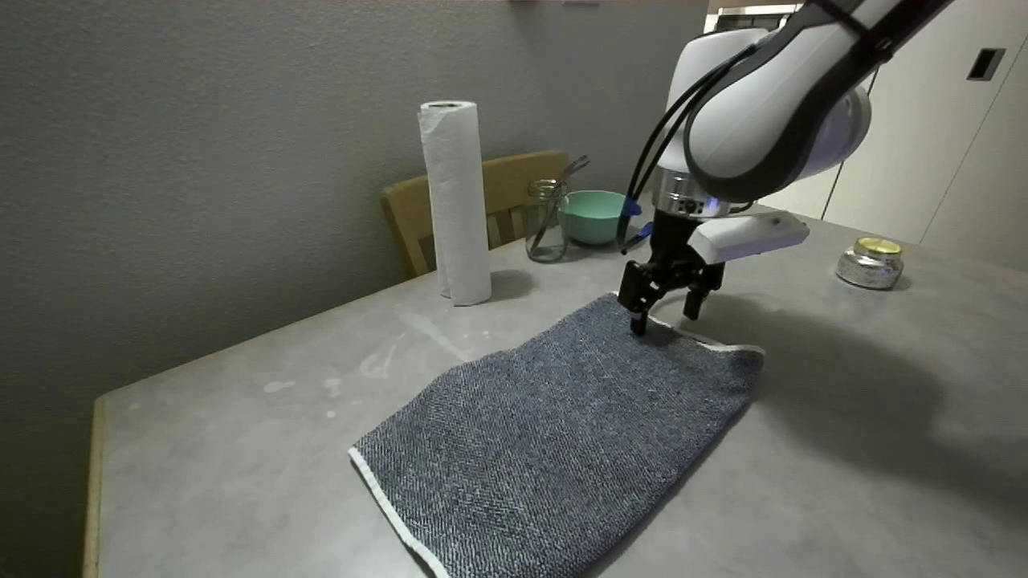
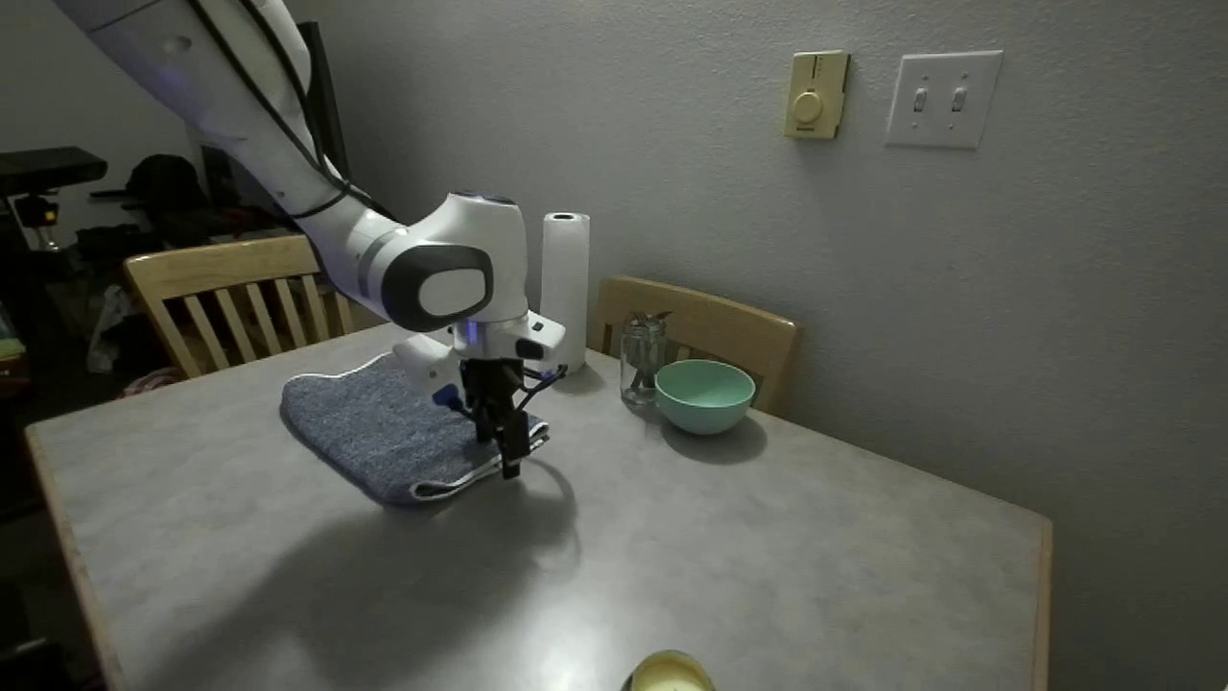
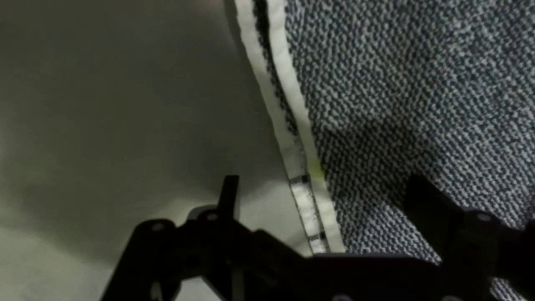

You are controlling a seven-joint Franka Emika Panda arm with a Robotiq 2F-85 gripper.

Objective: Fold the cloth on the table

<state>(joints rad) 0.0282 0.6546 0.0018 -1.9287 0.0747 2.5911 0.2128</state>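
The cloth (image 1: 562, 433) lies flat on the grey table (image 1: 241, 466), its white hem (image 3: 287, 71) showing two layers at one end, so it seems already folded once. The gripper (image 3: 323, 179) stands astride that end, fingers (image 3: 229, 196) wide apart and holding nothing: one over the table, one over the cloth, presumably set so that closing would pinch both layers. Whether a fingertip touches cannot be told. An upright paper roll (image 1: 458, 209) near one long side could be knocked if the arm (image 1: 747, 120) swings that way. Beyond it, a glass jar (image 1: 548, 225) and green bowl (image 1: 593, 218) stand side by side; a silver pot (image 1: 870, 266) sits well apart.
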